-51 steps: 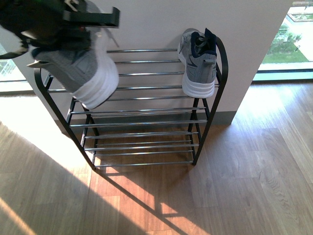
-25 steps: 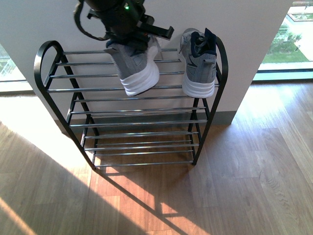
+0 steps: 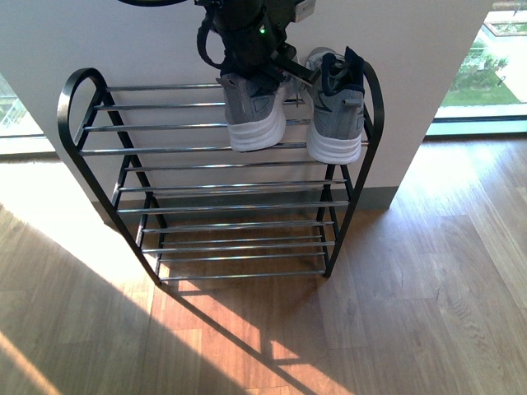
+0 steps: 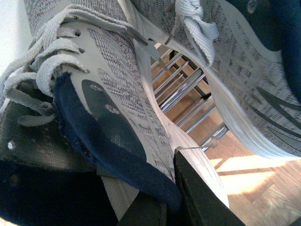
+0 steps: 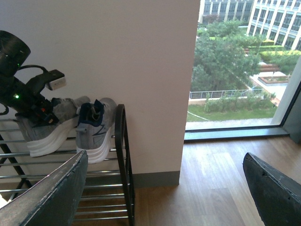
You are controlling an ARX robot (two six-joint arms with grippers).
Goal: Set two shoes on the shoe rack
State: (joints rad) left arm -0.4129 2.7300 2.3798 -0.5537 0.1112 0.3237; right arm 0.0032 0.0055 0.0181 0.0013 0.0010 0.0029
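The shoe rack [image 3: 82,123] stands against a white wall, black uprights with silver rods. One grey sneaker [image 3: 335,111] rests on the top shelf at its right end, heel towards me. My left gripper [image 3: 262,72] is shut on the navy collar of a second grey sneaker [image 3: 255,115], held just left of the first with its white sole at the top rods. In the left wrist view the held sneaker [image 4: 117,94] fills the left of the frame, and a black finger [image 4: 197,197] presses its heel. My right gripper [image 5: 162,197] is open over the floor, off to the rack's right.
Lower shelves [image 3: 239,247] of the rack carry nothing. Wooden floor [image 3: 412,288] spreads in front and to the right, with sun patches. A tall window [image 5: 240,70] lies right of the wall. The rack's right upright [image 5: 123,155] curves close to the standing sneaker [image 5: 96,127].
My left gripper has carried the sneaker from above the rack's left end rightwards and down, to beside the sneaker on the top shelf. That sneaker has not moved.
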